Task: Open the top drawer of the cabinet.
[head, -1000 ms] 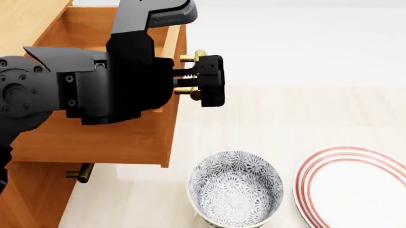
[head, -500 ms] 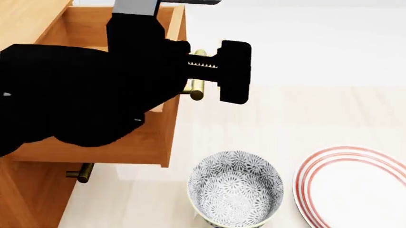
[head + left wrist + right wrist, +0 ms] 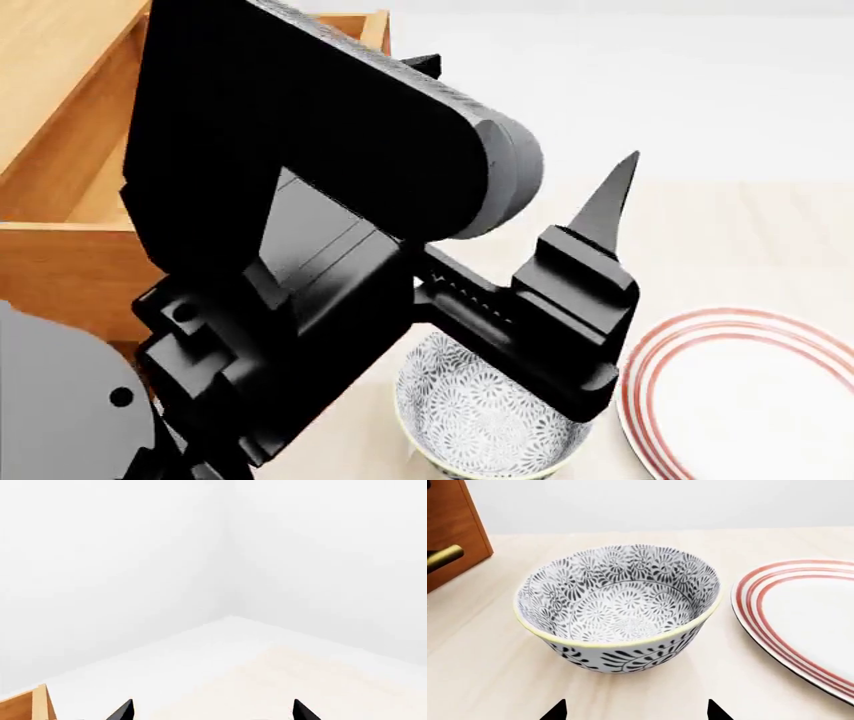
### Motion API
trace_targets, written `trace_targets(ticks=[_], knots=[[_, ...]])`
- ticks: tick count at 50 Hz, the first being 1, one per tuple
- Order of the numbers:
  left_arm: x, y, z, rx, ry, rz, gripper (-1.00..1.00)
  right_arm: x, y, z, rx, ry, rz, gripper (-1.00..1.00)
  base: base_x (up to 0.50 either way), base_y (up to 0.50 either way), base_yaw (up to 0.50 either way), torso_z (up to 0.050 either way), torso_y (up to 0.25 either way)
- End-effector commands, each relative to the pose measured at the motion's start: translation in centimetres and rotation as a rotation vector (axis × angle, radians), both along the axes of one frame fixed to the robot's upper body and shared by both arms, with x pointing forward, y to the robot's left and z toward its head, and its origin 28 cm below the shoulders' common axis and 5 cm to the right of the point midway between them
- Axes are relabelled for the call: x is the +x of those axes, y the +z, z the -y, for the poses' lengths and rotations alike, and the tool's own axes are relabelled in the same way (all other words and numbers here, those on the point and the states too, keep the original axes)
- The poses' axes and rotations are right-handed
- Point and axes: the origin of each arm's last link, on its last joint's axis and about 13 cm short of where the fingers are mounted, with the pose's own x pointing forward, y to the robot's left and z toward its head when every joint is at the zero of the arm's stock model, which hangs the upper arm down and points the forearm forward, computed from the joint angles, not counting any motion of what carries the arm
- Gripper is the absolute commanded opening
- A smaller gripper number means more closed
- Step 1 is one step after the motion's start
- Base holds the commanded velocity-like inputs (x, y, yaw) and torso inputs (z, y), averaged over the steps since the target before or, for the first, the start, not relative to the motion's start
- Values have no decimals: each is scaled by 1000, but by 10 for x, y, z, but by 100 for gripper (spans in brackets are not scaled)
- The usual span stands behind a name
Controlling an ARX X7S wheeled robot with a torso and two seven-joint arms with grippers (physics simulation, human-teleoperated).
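Left tool point(image 3: 587, 265) spread wide and gripping nothing, up in clear air over the patterned bowl point(image 3: 497, 420), the top drawer point(image 3: 80, 250) pulled out behind it, while the right tool point(image 3: 636, 712) hangs parted and empty just short of that bowl.

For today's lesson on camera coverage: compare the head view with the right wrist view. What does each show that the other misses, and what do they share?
Only the head view shows the top drawer pulled out of the cabinet, with the left gripper raised in front of it, its fingers apart and holding nothing.

Only the right wrist view shows a brass handle on a lower drawer front, and the two tips of the right gripper set apart.

Both show the patterned bowl beside the red-rimmed plate on the table.
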Motion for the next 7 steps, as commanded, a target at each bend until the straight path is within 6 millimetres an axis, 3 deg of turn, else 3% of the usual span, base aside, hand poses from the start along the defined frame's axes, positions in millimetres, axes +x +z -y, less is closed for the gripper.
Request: trace_targets(ticks=[1, 7], knots=[[-15, -31, -16, -88, 29, 174, 100, 3, 2, -2, 13, 2, 9, 100, 0, 0, 0, 0, 0], [-14, -61, -30, -58, 86, 219, 100, 5, 2, -2, 24, -9, -2, 100, 0, 0, 0, 0, 0]])
